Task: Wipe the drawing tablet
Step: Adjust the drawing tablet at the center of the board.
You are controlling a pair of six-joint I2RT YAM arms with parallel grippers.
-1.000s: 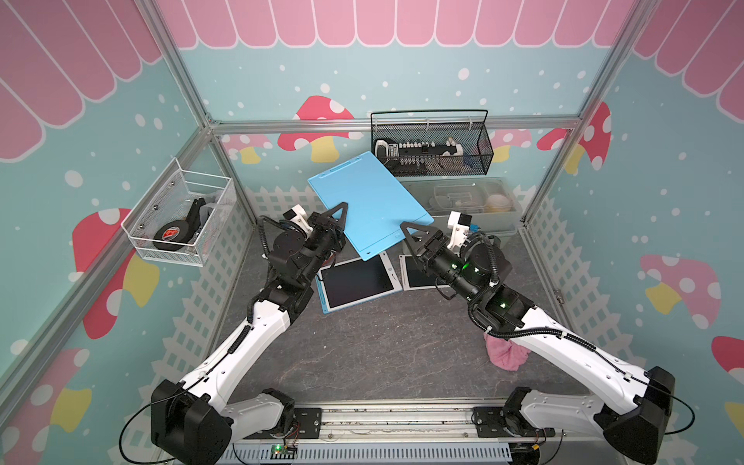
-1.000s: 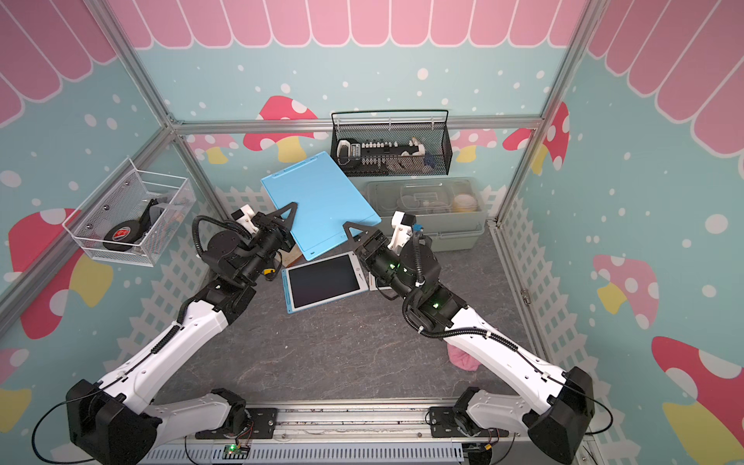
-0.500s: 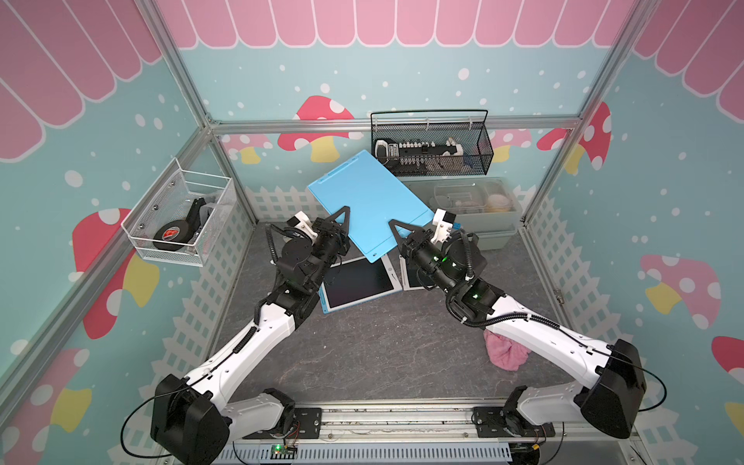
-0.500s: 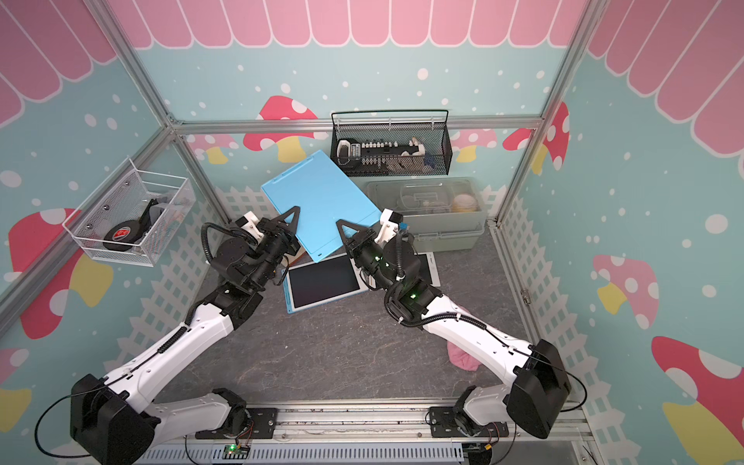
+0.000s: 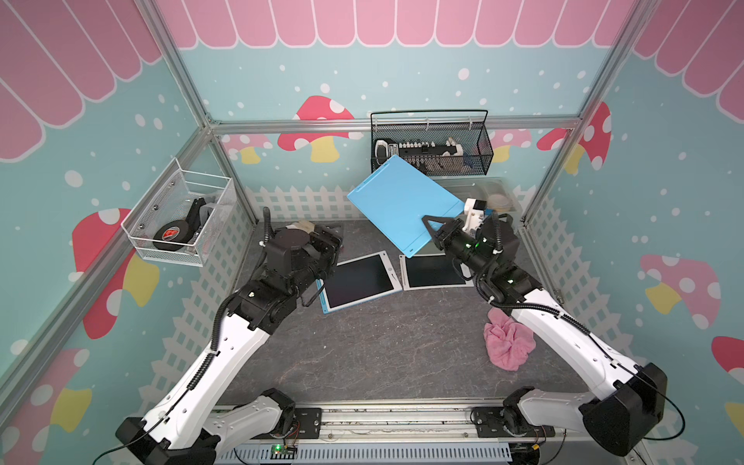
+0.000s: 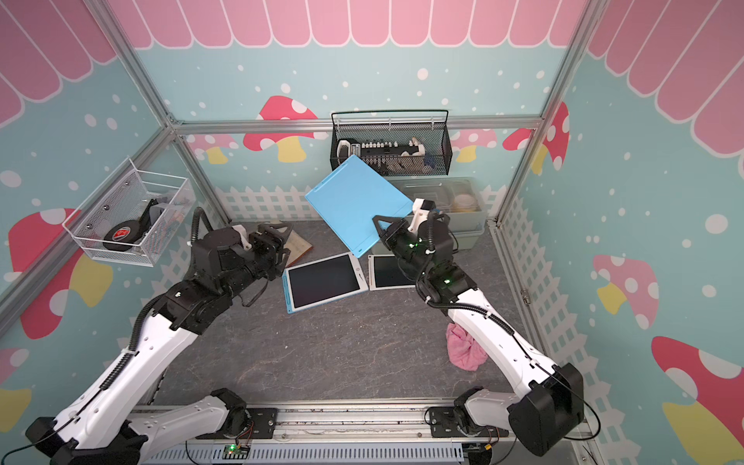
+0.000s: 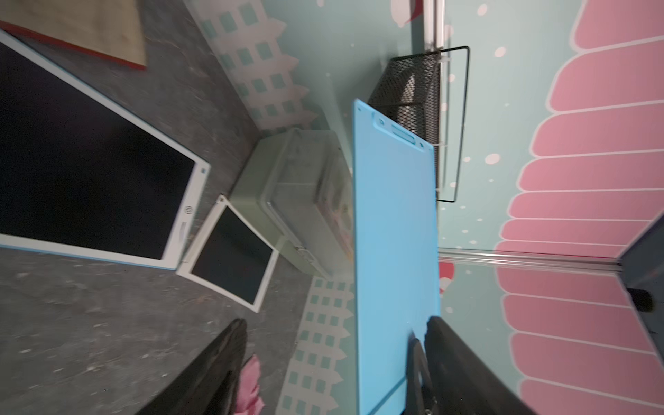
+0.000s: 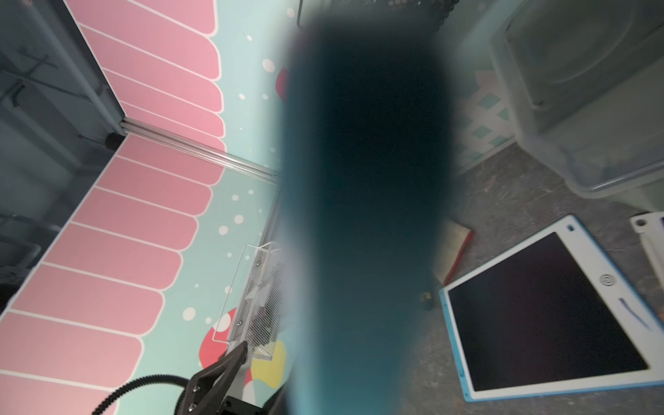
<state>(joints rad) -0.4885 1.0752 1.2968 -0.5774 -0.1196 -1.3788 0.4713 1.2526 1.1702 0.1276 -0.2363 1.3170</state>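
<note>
Right fingers (image 5: 428, 220) pinch the tablet's (image 5: 402, 205) low edge, tilted up; your left fingers (image 6: 282, 231) gape empty, but the cloth (image 5: 508, 342) lies by the right arm (image 5: 563, 334).

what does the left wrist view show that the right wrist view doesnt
Only the left wrist view shows the pink cloth, and it alone shows the blue tablet sharply, as a plain back face raised off the table. Only the right wrist view shows the white mesh wall basket. Both show the large white tablet lying flat with a dark screen, the grey bin, and the blue tablet, which in the right wrist view is only a dark blur across the middle.
</note>
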